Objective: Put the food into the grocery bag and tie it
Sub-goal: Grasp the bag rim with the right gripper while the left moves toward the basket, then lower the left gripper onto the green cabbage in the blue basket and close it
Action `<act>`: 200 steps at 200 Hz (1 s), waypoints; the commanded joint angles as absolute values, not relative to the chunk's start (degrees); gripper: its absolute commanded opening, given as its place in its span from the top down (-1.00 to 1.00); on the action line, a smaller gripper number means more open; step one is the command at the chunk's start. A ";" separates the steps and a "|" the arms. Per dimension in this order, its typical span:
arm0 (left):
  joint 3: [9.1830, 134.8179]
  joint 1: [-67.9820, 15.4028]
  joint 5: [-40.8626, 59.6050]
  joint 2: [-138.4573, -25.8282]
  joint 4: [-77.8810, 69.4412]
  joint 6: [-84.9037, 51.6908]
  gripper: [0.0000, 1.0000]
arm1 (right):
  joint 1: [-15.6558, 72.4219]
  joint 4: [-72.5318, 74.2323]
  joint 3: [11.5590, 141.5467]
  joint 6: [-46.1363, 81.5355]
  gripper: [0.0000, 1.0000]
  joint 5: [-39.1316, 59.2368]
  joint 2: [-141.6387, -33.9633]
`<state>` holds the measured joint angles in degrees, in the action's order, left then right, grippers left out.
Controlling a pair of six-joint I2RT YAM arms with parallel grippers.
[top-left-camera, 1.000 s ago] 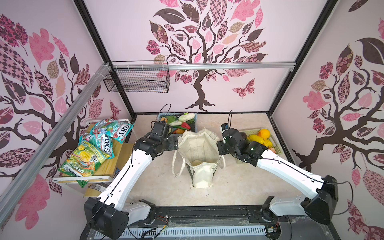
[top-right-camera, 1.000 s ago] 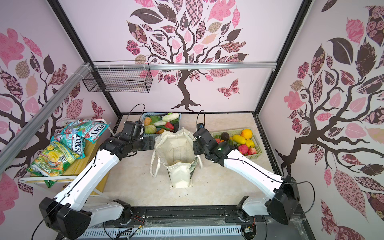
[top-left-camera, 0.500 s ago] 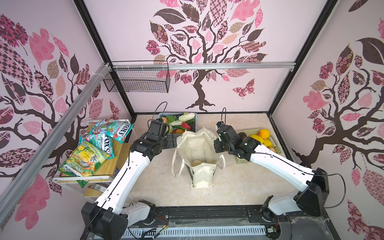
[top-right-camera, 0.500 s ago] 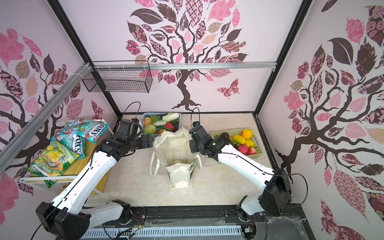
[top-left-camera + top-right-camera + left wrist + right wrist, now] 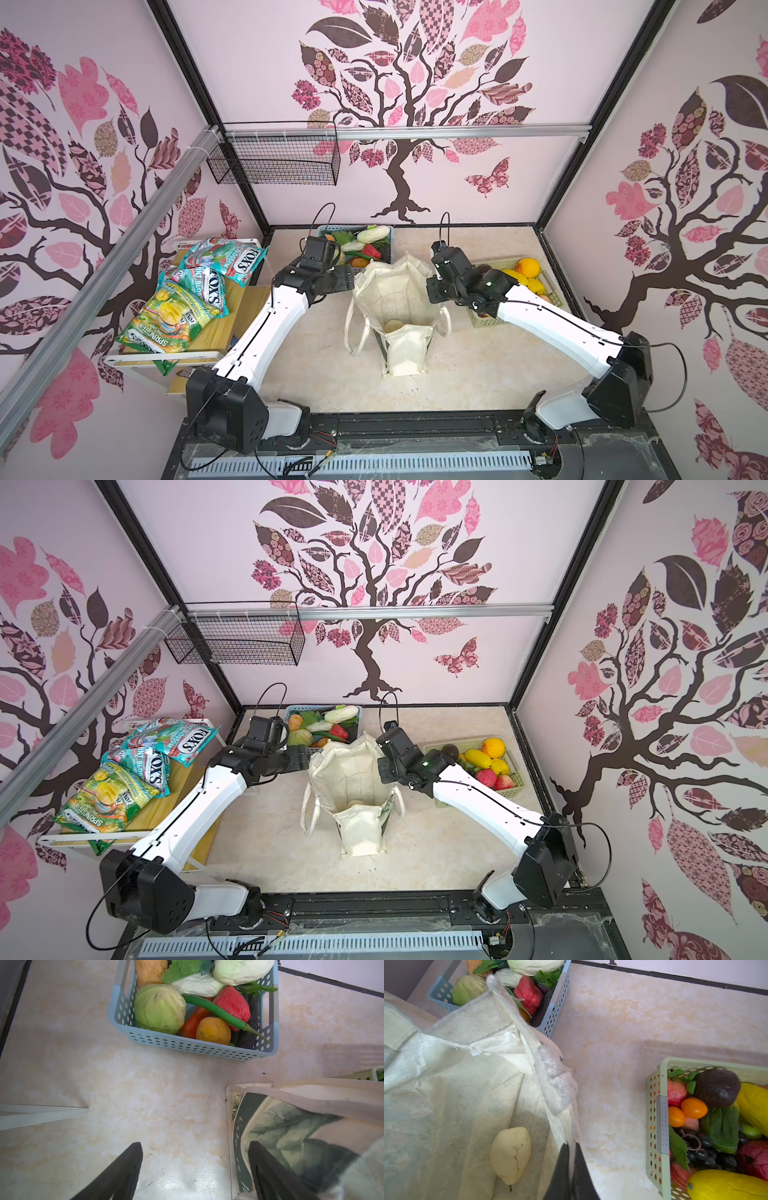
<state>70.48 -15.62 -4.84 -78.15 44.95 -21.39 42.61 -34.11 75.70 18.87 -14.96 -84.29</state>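
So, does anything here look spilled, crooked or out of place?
Nothing spilled or broken. The one oddity: a green snack packet droops over the front rail of the side shelf, so it could slide off.

Matt cream woven cloth, fuzzy at the rim, forms the grocery bag (image 5: 390,291), centre frame; a smooth, glossy plastic green chilli (image 5: 214,1009) lies in the perforated matt blue plastic basket (image 5: 187,1045) on the smooth, faintly shiny marble-look counter (image 5: 145,1095); upper left, a black metal wire basket (image 5: 274,166); at left, glossy film snack packets (image 5: 183,299) on a pale wooden shelf (image 5: 243,307)
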 commanded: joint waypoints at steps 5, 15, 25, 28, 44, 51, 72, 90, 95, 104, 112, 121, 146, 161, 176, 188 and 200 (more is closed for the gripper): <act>73.38 -14.69 -4.28 -79.79 43.13 -21.89 -0.68 | 41.34 -35.29 77.01 17.84 1.00 -16.12 -85.97; 74.10 -14.52 -4.96 -80.85 43.19 -21.88 -0.67 | 40.67 -34.78 76.54 17.78 1.00 -15.82 -85.73; 74.55 -14.36 -5.53 -81.72 42.84 -21.97 -0.67 | 39.95 -34.23 75.80 17.66 1.00 -15.15 -85.42; 74.69 -14.29 -5.65 -81.93 42.62 -22.04 -0.67 | 39.79 -34.04 75.61 17.59 1.00 -15.04 -85.34; 75.56 -13.98 -6.14 -83.74 41.87 -22.46 -0.67 | 38.91 -33.66 74.62 17.51 1.00 -14.70 -84.75; 76.29 -13.90 -6.95 -84.62 41.68 -22.58 -0.67 | 38.65 -33.44 74.13 17.45 1.00 -14.52 -84.57; 78.27 -13.70 -8.95 -87.78 40.66 -22.74 -0.67 | 37.56 -32.71 72.38 17.32 1.00 -13.73 -83.74; 80.26 -13.43 -10.05 -90.67 39.16 -22.25 -0.69 | 36.95 -32.21 71.07 17.34 1.00 -13.22 -83.15; 80.91 -13.13 -10.28 -91.70 38.90 -22.11 -0.70 | 36.92 -32.07 70.81 17.28 1.00 -13.17 -82.89; 82.19 -12.71 -10.28 -93.42 38.53 -22.12 -0.70 | 36.87 -31.92 70.50 17.23 1.00 -12.76 -82.63; 83.10 -12.08 -9.90 -94.87 37.88 -22.19 -0.72 | 36.85 -31.82 70.31 17.18 1.00 -12.50 -82.41; 84.04 -11.46 -9.56 -96.25 37.04 -22.24 -0.73 | 36.83 -31.83 70.16 17.17 1.00 -12.33 -82.30; 87.13 -10.61 -10.57 -100.24 35.48 -21.38 -0.79 | 36.78 -31.81 69.93 16.81 1.00 -11.92 -82.11; 88.68 -10.39 -11.71 -102.67 34.47 -20.58 -0.85 | 36.83 -31.73 70.16 16.62 1.00 -11.67 -82.50; 89.90 -10.32 -11.90 -105.09 33.06 -19.46 -0.88 | 36.82 -31.80 70.58 16.52 1.00 -11.38 -82.84; 91.27 -9.99 -12.38 -107.09 32.81 -18.71 -0.90 | 36.83 -31.77 70.76 16.37 1.00 -11.18 -82.89; 92.75 -9.68 -12.78 -109.18 32.80 -17.91 -0.90 | 36.82 -31.85 70.94 16.19 1.00 -11.21 -82.89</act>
<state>88.62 -10.24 -11.16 -105.82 34.83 -20.43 36.67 -30.61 70.61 16.99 -12.10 -83.83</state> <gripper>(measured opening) 0.951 0.061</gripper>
